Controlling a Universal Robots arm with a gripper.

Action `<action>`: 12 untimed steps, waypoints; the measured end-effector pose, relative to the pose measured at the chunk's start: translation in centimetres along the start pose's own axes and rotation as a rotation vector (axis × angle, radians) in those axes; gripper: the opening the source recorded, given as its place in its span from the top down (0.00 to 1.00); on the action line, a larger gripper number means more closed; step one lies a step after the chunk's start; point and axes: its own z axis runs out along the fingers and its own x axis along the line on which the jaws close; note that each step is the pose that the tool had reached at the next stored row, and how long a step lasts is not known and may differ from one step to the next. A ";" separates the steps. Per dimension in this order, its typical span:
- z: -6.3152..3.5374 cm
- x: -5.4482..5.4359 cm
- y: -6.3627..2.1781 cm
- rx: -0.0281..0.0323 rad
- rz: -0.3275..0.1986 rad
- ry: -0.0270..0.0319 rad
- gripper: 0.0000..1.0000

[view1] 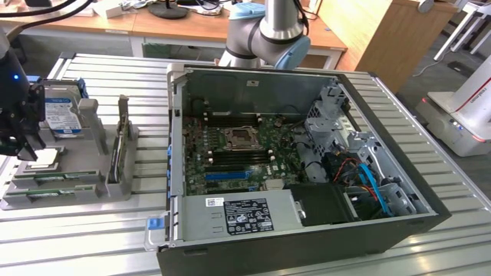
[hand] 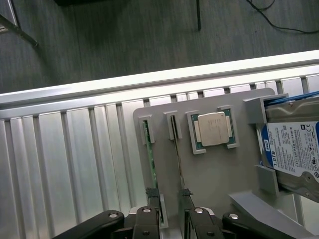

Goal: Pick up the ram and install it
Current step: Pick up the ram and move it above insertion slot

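With the gripper [hand: 169, 214] spread wide over the tray [hand: 214, 174], at the case's [view1: 307, 256] nine o'clock in the exterior view, I'd centre one ram [hand: 150, 154] squarely between its fingers.

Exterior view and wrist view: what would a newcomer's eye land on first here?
The open computer case, motherboard bared, takes the middle of the exterior view. At that view's left sits a grey holder with a blue-labelled hard drive. In the wrist view the open tool hangs over that holder, near the green ram and the silver processor.
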 end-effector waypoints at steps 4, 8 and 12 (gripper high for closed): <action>0.48 0.0 -0.02 0.0000 0.000 0.0000 0.70; 1.07 0.0 -0.05 0.0000 0.000 0.0001 0.70; 1.75 0.1 -0.08 0.0000 0.000 0.0000 0.70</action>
